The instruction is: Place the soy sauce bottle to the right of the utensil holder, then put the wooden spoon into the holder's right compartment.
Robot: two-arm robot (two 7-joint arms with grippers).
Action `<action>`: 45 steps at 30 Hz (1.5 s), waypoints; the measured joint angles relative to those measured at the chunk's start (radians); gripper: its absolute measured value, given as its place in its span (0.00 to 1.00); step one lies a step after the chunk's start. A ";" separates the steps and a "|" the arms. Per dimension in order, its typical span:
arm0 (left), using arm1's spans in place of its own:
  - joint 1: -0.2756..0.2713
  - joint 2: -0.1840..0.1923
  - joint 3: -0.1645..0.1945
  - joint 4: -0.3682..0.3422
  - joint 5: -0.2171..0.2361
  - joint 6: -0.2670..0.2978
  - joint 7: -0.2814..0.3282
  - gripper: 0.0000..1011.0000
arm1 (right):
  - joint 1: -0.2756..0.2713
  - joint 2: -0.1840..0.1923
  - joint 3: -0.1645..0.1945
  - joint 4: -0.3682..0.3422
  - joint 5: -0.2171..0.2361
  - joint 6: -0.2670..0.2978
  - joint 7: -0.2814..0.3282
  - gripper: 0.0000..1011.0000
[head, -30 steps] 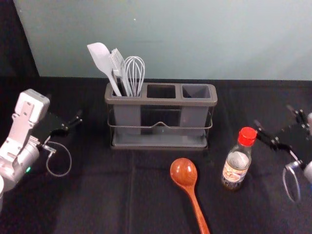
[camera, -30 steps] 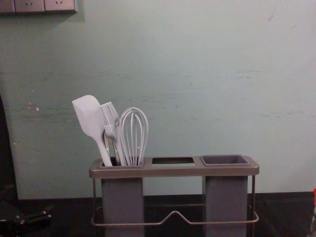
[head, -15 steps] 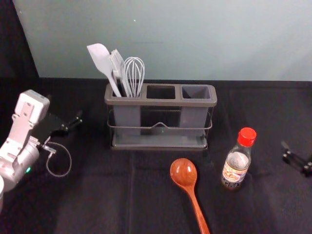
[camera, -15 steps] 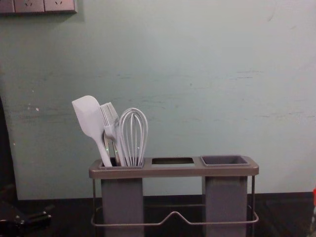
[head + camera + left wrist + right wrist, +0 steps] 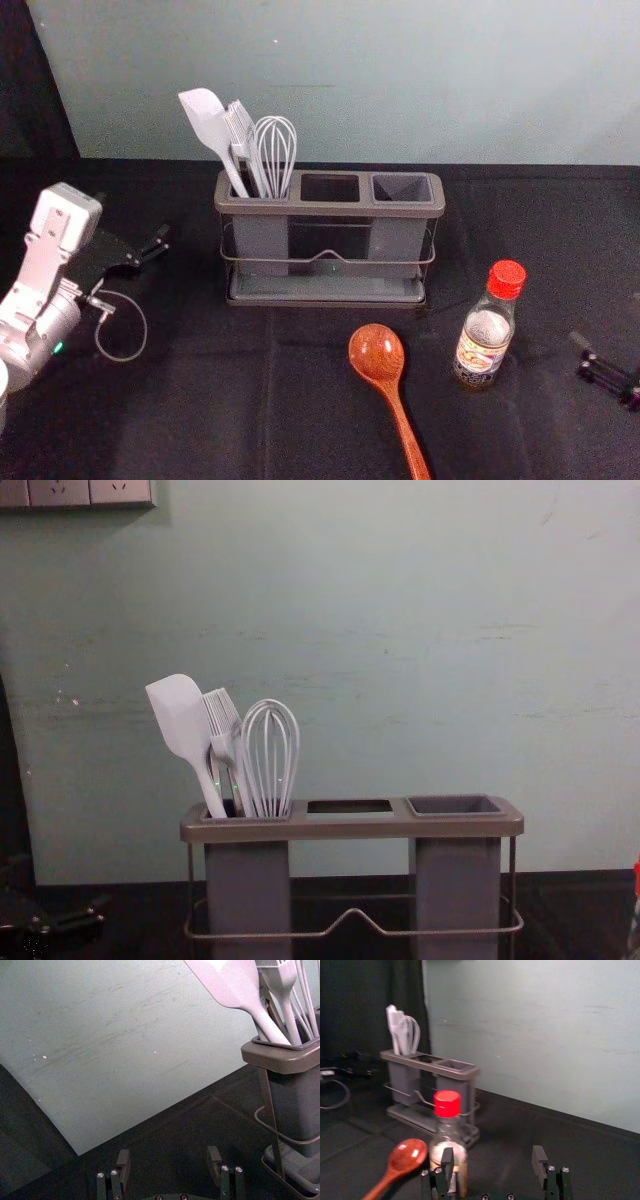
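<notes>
Two jobs are judged to be left: the soy sauce bottle (image 5: pixel 482 345) to be set in its place, then the wooden spoon (image 5: pixel 377 353) to be put away. Nearest, the spoon is laid flat on the dark cloth (image 5: pixel 200 420), its long axis run near to far with a slight slant; the handle is pointed near and a little right, the bowl far, towards the holder (image 5: pixel 330 209). Just right of the spoon, the bottle is stood upright, red cap (image 5: pixel 507 280) up, near and right of the holder, apart from it. At the right edge of the head view the right gripper (image 5: pixel 493 1167) is held with its fingers spread and nothing gripped. The left gripper (image 5: pixel 169 1167) is parked left of the holder, fingers apart, empty. Farther off, the right compartment (image 5: pixel 398 240) is seen without a spoon, while a spatula (image 5: pixel 206 118), a brush and a whisk (image 5: pixel 276 148) are kept in the left one.
</notes>
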 joint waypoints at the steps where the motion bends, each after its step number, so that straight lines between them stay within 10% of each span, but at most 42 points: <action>1: 0.000 0.000 0.000 0.000 0.000 0.000 0.000 0.99 | 0.007 -0.003 -0.009 -0.001 0.007 0.000 0.019 0.99; 18: 0.000 0.000 0.000 0.000 0.000 0.000 0.000 0.99 | 0.285 -0.113 -0.177 0.062 -0.039 0.142 0.111 0.99; 45: 0.000 0.000 0.000 0.000 0.000 0.000 0.000 0.99 | 0.386 -0.233 -0.196 0.118 -0.112 0.201 0.145 0.95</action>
